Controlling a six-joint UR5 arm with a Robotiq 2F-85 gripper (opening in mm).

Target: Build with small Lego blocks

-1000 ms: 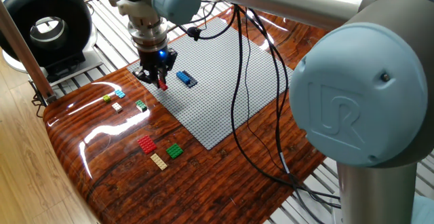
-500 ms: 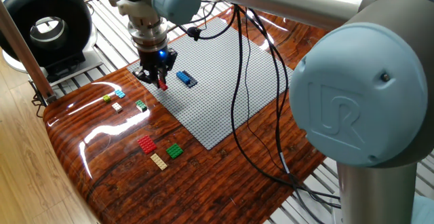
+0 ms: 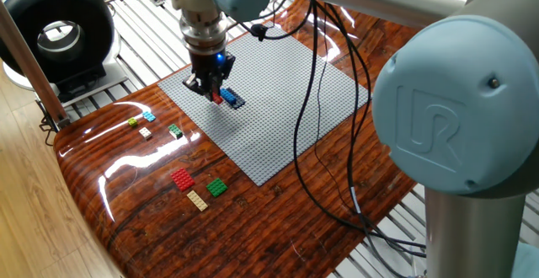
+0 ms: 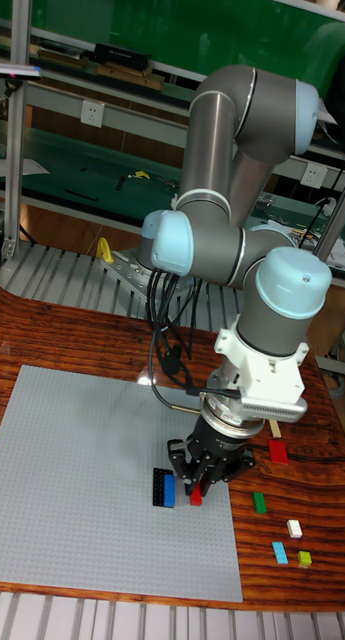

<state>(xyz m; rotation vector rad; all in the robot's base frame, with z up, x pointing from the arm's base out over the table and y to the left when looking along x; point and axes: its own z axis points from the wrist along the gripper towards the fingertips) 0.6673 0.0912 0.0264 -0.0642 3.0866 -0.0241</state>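
Looking at the fixed view, you had the gripper (image 3: 216, 95) low over the grey baseplate (image 3: 278, 109), its jaws pinching a small red brick (image 3: 217, 98) just beside the blue brick (image 3: 230, 98) already sitting on the plate. The spare bricks lay well apart on the wooden table (image 3: 253, 219): a red one (image 3: 182, 179), a green one (image 3: 216, 187) and a tan one (image 3: 197, 200) near the front, and a few tiny ones, among them a second green one (image 3: 175, 130), by the plate's left corner. In the tall fixed view, the same gripper (image 4: 198, 490) held the red brick (image 4: 196, 496) a little above the plate (image 4: 82, 480), right next to the blue brick (image 4: 169, 488) and a darker one (image 4: 158, 486) beneath it; the red brick's studs had not yet seated. To place it well, you probably needed to square the brick's edges with its blue neighbour, press straight down without tilting, and only then spread the jaws. Dragging sideways risked knocking the blue brick loose.
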